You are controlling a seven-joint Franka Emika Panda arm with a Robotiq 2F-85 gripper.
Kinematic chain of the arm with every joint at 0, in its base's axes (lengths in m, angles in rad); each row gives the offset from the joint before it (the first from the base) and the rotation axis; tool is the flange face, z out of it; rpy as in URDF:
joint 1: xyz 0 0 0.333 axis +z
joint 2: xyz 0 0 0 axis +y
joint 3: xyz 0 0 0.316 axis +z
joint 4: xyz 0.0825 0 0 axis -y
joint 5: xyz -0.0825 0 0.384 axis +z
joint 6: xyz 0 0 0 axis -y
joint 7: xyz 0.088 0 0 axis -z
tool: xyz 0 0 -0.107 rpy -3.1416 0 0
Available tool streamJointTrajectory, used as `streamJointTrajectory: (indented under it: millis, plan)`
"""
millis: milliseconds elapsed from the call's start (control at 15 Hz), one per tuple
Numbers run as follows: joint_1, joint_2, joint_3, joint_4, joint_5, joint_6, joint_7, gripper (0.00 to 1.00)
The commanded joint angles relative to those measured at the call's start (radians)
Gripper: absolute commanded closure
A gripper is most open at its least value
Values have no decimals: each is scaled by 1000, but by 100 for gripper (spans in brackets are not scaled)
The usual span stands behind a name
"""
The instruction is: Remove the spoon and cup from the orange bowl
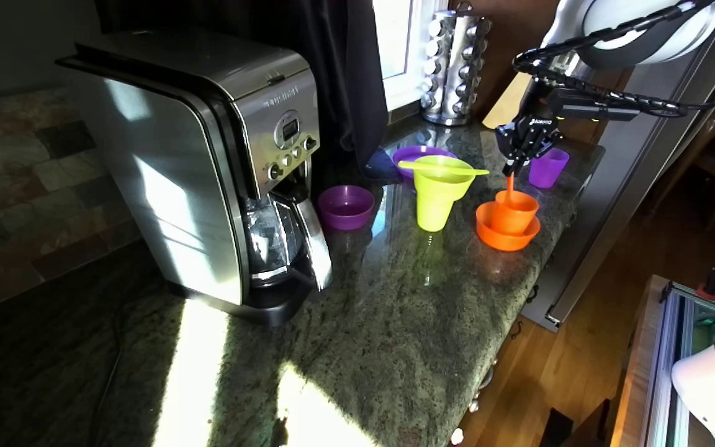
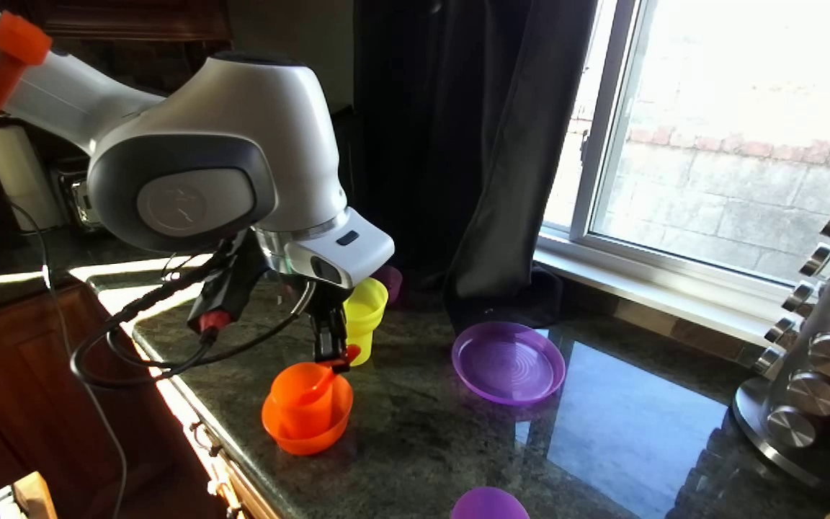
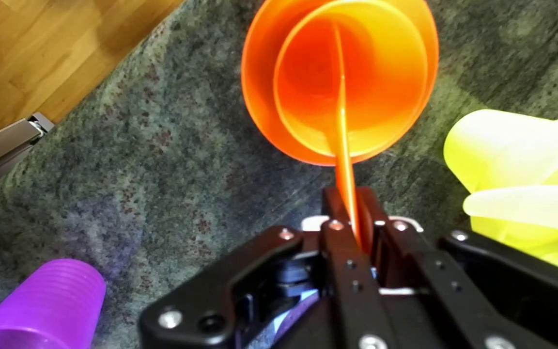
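Observation:
The orange bowl point(image 1: 502, 242) stands on the counter near its front edge. The small orange cup point(image 1: 516, 214) stands upright inside the bowl, and both show from above in the wrist view, the bowl's rim point(image 3: 259, 82) around the cup's wall point(image 3: 390, 92). My gripper point(image 3: 349, 208) is shut on the upper end of the slim orange spoon point(image 3: 342, 116). The spoon's lower part reaches over the cup's rim into the cup. My gripper point(image 2: 334, 360) is just above and beside the cup point(image 2: 298, 404). Whether the spoon's tip touches the cup's bottom cannot be told.
A yellow-green funnel-shaped piece point(image 1: 433, 205) with a yellow-green spoon point(image 1: 478, 171) across its top stands beside the bowl. A purple cup point(image 1: 547, 169), purple plate point(image 2: 509, 364) and purple bowl point(image 1: 346, 208) are nearby. A coffee maker point(image 1: 208, 155) and spice rack point(image 1: 454, 68) stand farther off.

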Motion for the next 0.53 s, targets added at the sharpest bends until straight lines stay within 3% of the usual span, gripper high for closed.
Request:
streamJointTrajectory:
  millis: [0,467]
  plan:
    - [22,-5,-12,2,14,17,8,97]
    - [45,-114,-15,5,14,-17,-30,97]
